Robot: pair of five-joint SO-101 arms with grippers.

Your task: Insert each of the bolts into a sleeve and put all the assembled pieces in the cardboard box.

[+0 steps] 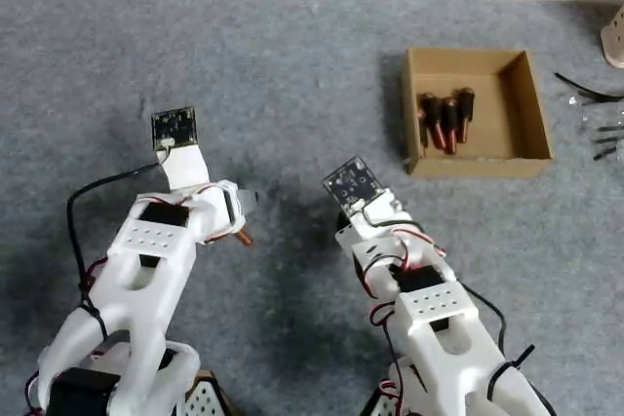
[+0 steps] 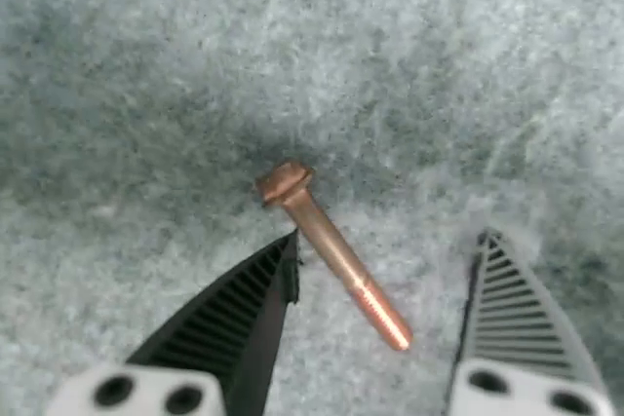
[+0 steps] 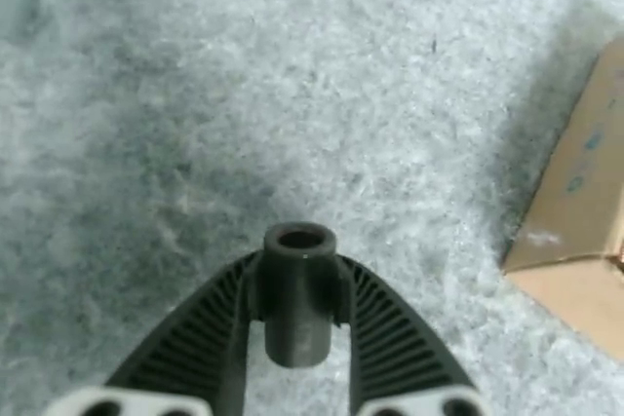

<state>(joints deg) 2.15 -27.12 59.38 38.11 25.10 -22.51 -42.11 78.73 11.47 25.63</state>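
Starting at my left claw [image 2: 390, 238]: its jaws stand wide apart and grip nothing; the bolt [image 2: 331, 250] lies slantwise between them over the grey table [image 1: 292, 65], its shank close against one finger [image 2: 263, 309] and well apart from the other, its head pointing away from the claw. Across to my right claw [image 3: 298, 262]: it is closed tight round the dark sleeve [image 3: 297, 323]; the sleeve stands between the pads with its open bore facing out past the tips. Beyond that claw, off to its outer side, sits the cardboard box [image 1: 478, 165]; several assembled pieces [image 1: 444, 122] already lie in it.

My worry is the left pick-up. The bolt is off-centre and skewed, so on closing one finger should push it first; it may roll or swing round and end up pinched near the thread end, held crooked. A crooked bolt would likely meet the sleeve's rim rather than the bore; pressing on could jam it, or knock the sleeve askew in the right claw's hold.
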